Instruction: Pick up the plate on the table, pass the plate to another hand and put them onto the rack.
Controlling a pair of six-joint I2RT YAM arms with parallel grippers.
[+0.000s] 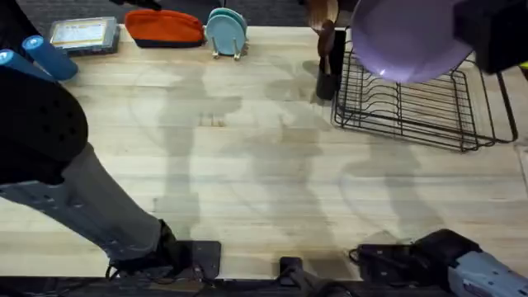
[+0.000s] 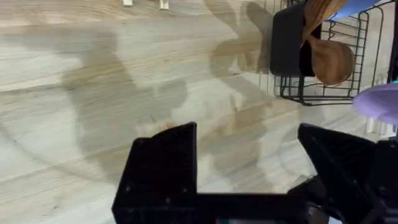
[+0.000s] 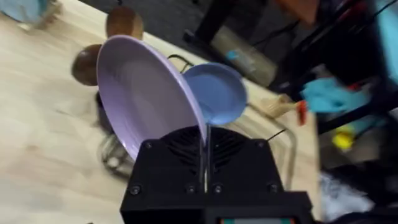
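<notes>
One end effector, the right end effector (image 3: 205,155), was clamped on the rim of the lavender plate (image 3: 140,93), its two black fingers pressed close together with only the thin plate edge between them. In the right wrist view the plate stood tilted on edge, rising from the fingers toward the upper left of the frame, its hollow face turned outward. A smaller blue plate (image 3: 217,93) sat just behind it, near the middle of that frame, and two brown wooden utensil heads (image 3: 124,22) showed past the plate's upper rim.

From overhead, the plate (image 1: 408,37) hung in the upper right of the frame, held above the far-left part of the black wire rack (image 1: 421,107), with the dark right arm blurred at the top right corner. The plate was not seated between the rack's prongs.

The left end effector (image 2: 249,162) hovered over the bare pale counter (image 2: 93,81) with its fingers spread wide apart and nothing between them. In the left wrist view, an edge of the plate (image 2: 379,102) peeked in at the right side of the frame, well apart from those fingers, beside the rack (image 2: 323,93) and a black utensil holder (image 2: 287,43) holding a wooden spoon (image 2: 329,59).

On the counter (image 1: 247,165) in the overhead view, teal plates (image 1: 227,33) stood in a small stand at the top centre.
</notes>
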